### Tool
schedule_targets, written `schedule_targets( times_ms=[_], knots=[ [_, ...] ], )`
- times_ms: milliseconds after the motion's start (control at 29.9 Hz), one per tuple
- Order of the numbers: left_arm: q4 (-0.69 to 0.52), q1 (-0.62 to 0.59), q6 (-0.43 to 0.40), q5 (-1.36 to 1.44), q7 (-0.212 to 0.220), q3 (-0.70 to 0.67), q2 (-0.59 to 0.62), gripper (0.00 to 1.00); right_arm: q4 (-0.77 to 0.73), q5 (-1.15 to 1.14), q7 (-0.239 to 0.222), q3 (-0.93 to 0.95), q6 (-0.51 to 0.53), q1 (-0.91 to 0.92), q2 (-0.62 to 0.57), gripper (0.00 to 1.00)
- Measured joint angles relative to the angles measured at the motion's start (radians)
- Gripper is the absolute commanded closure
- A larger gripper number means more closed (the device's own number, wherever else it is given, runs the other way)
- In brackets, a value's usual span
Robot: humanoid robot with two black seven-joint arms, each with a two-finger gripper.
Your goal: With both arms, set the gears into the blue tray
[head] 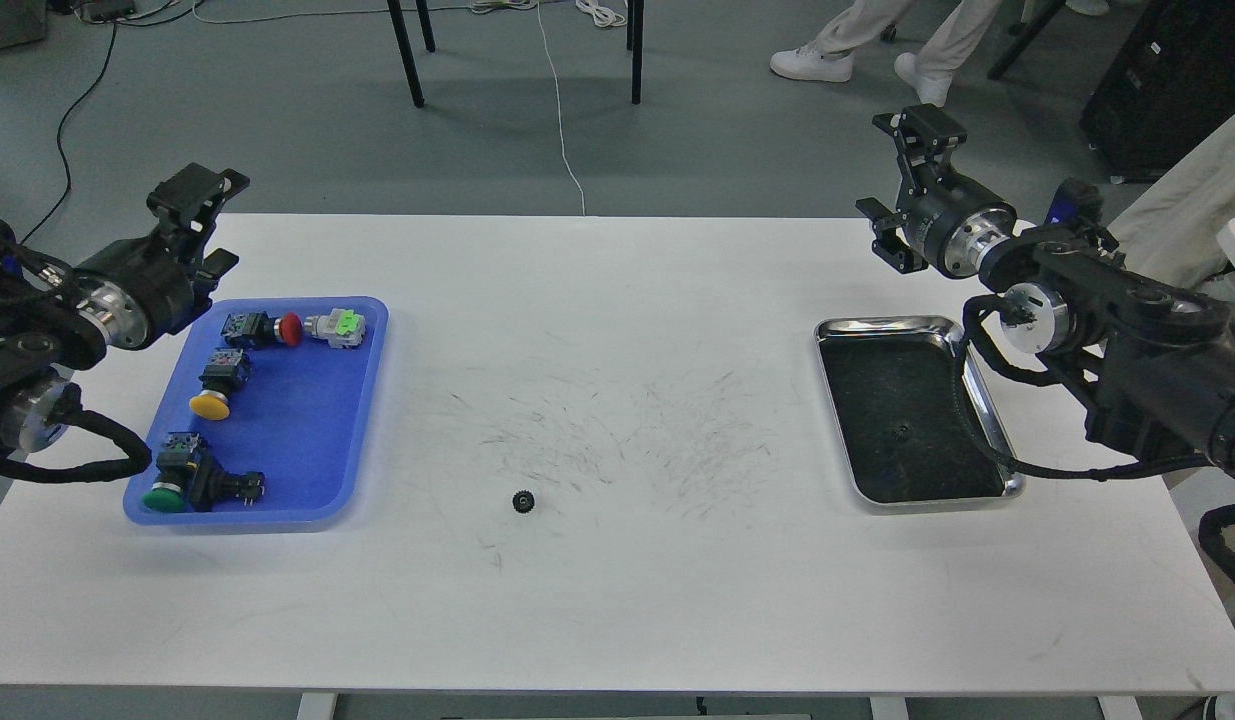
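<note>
So, one gear [522, 501] sits alone on the white table [617, 600], both arms up at the far corners.

The blue tray [322, 440] on the left holds five switches [260, 329]. A second gear [899, 432], I think, lies in the steel tray [982, 400] on the right. Left gripper [199, 200] and right gripper [912, 150] hold nothing; their fingers are spread.

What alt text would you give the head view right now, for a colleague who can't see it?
A small black gear lies alone mid-table between a blue tray on the left, holding five switches, and a steel tray on the right with another gear inside. The left gripper and right gripper hover empty at the table's far corners.
</note>
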Motion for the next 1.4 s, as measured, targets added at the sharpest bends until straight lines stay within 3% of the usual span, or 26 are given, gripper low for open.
schedule_targets(
  times_ms=[100,267,668,802,1136,1404],
  knots=[
    [0.106,0.004,-0.018,0.001,0.001,0.019,-0.088,0.01,-0.001,-0.001,0.001,0.000,0.000,0.000,0.000,0.04],
    [0.184,-0.026,-0.002,0.012,0.034,0.107,-0.162,0.01,-0.002,-0.001,0.002,0.000,-0.001,-0.006,0.001,0.04],
    [0.181,-0.159,0.011,0.242,0.041,0.366,-0.210,0.01,0.000,0.000,0.008,0.000,-0.007,-0.014,0.008,0.04],
    [0.100,-0.215,0.011,0.362,0.038,0.414,-0.186,0.01,0.000,-0.002,0.009,-0.003,-0.007,-0.014,0.008,0.04],
    [-0.242,-0.423,0.066,0.544,0.038,0.544,-0.109,0.01,0.000,-0.024,0.010,-0.005,-0.005,-0.014,0.008,0.04],
    [-0.322,-0.607,0.101,0.638,0.041,0.716,-0.140,0.01,0.000,-0.037,0.010,-0.008,-0.006,-0.013,0.008,0.04]
  ],
)
